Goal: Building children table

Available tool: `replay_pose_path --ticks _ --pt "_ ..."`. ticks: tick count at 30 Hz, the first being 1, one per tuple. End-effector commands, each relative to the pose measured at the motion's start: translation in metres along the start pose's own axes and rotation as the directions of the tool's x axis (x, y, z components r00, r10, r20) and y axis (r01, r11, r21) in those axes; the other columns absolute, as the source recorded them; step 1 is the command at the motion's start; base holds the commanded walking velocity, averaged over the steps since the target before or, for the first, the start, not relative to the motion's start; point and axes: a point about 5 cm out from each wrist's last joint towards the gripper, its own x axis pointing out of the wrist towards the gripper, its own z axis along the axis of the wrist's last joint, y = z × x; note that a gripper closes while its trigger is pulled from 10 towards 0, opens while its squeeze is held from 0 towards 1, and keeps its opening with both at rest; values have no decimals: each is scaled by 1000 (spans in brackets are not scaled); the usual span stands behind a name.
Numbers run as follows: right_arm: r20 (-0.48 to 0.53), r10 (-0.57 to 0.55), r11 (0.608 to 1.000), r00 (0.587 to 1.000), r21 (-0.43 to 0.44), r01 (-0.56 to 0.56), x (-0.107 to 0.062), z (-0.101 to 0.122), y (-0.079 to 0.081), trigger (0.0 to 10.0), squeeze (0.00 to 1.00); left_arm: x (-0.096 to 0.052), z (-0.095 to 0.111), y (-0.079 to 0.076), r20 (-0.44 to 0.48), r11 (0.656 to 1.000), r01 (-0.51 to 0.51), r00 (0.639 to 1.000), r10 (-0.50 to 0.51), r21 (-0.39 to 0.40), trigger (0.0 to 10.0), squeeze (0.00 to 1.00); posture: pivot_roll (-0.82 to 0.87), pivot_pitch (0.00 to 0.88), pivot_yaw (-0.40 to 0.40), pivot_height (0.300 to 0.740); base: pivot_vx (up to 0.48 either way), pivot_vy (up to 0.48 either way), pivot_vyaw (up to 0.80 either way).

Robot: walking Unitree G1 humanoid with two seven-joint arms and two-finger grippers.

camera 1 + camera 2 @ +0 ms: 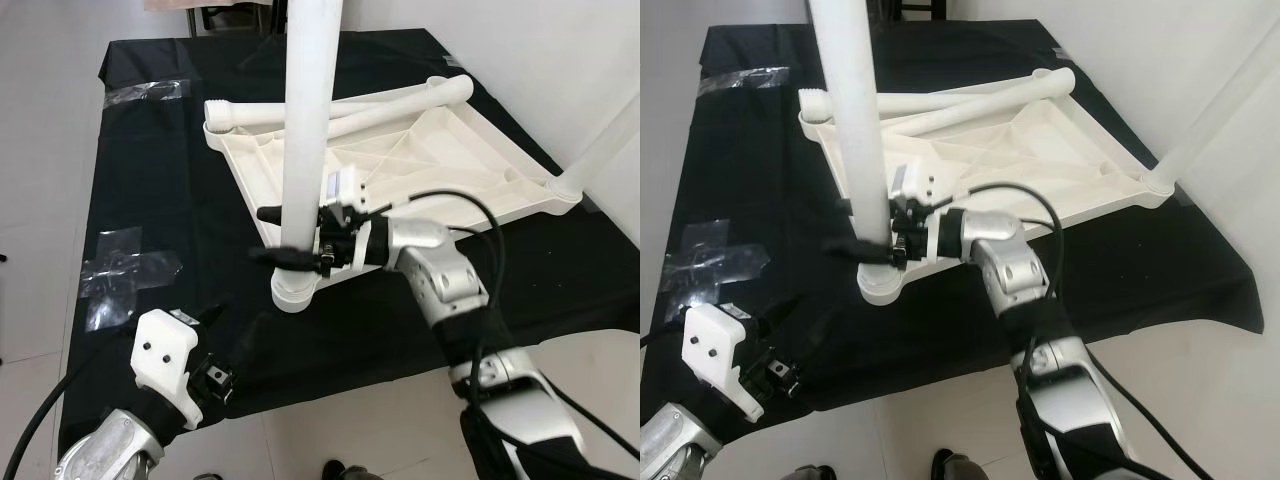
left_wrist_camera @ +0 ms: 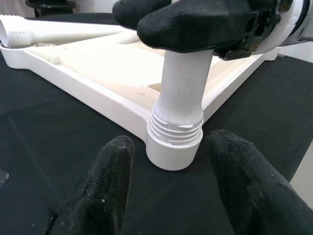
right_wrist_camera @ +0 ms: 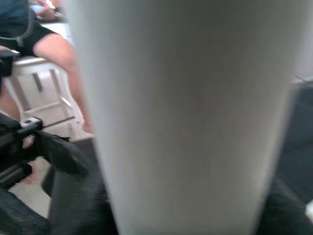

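On black cloth (image 1: 180, 200), right gripper (image 1: 285, 235) fingers pinch upright leg (image 1: 305, 120); left gripper (image 2: 168, 186) fingers spread

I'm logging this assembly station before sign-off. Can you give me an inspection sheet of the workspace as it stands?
Surface: black cloth-covered table.
Job's things: white plastic tabletop lies upside down; white upright leg sits in the near corner socket, threads showing; another leg stands at the right corner; two loose legs lie across the far edge.
Clutter: clear tape patches.
Grippers: right gripper shut on the upright leg; left gripper open, near the socket.
Cables: black cable along right arm.
Surroundings: pale floor; a person's legs behind.
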Motion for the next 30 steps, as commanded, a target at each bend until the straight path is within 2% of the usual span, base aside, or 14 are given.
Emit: replay_pose_path --ticks 1,11,12,13,15,16,17,18,19,20,23,28,29,30 --pt "10 43 999 999 7 -43 -3 -1 1 0 0 -2 -6 0 -39 1000 -1 999 1 -4 10000 0 152 215 -126 740 0 0 0" --pt "-9 31 999 999 12 -30 -15 -5 0 0 0 -1 -6 -3 -37 1000 5 999 -5 -7 10000 0 143 213 -124 740 0 0 0" --pt "-27 -48 999 998 5 48 -19 -10 -1 0 0 -2 -6 -4 -36 1000 6 999 -7 -8 10000 0 139 213 -128 740 0 0 0" --pt "-48 -225 973 973 36 227 -21 -19 0 0 0 -2 -6 -5 -35 1000 9 999 -9 -11 10000 0 134 215 -145 740 0 0 0" --pt "-48 -225 973 973 36 227 -21 -19 0 0 0 -2 -6 -5 -35 1000 9 999 -9 -11 10000 0 134 215 -145 740 0 0 0" --pt "-80 -405 910 911 59 409 -22 -30 1 0 0 -3 -6 -5 -35 1000 10 999 -10 -13 10000 0 134 216 -148 740 0 0 0" --pt "-80 -405 910 911 59 409 -22 -30 1 0 0 -3 -6 -5 -35 1000 10 999 -10 -13 10000 0 134 216 -148 740 0 0 0" --pt "-146 -615 776 775 63 628 -20 -48 17 0 0 -3 -7 -5 -38 1000 10 999 -11 -15 10000 0 126 211 -145 740 0 0 0" --pt "-187 -665 730 723 47 682 -13 -57 38 0 0 -3 -7 -4 -39 1000 11 999 -12 -15 10000 0 134 216 -142 740 0 0 0" --pt "-202 -672 716 712 67 695 -7 -62 52 0 0 -3 -7 -3 -36 1000 11 999 -11 -16 10000 0 122 202 -134 740 0 0 0" --pt "-207 -663 722 719 75 688 -3 -64 58 0 0 -2 -6 -3 -34 1000 11 999 -11 -15 10000 0 126 201 -135 740 0 0 0" --pt "-199 -626 760 754 62 647 0 -62 46 0 0 1 -6 -2 -26 1000 11 1000 -11 -14 10000 0 126 196 -142 740 0 0 0" --pt "-194 -631 759 751 50 650 1 -58 42 1961 0 1 -6 -2 -24 1000 7 1000 -7 -15 10000 0 122 197 -141 740 0 0 0" --pt "-174 -609 778 774 62 626 3 -53 38 10000 0 1 -7 -1 -24 1000 3 1000 -4 -14 10000 0 122 197 -141 740 0 0 0"
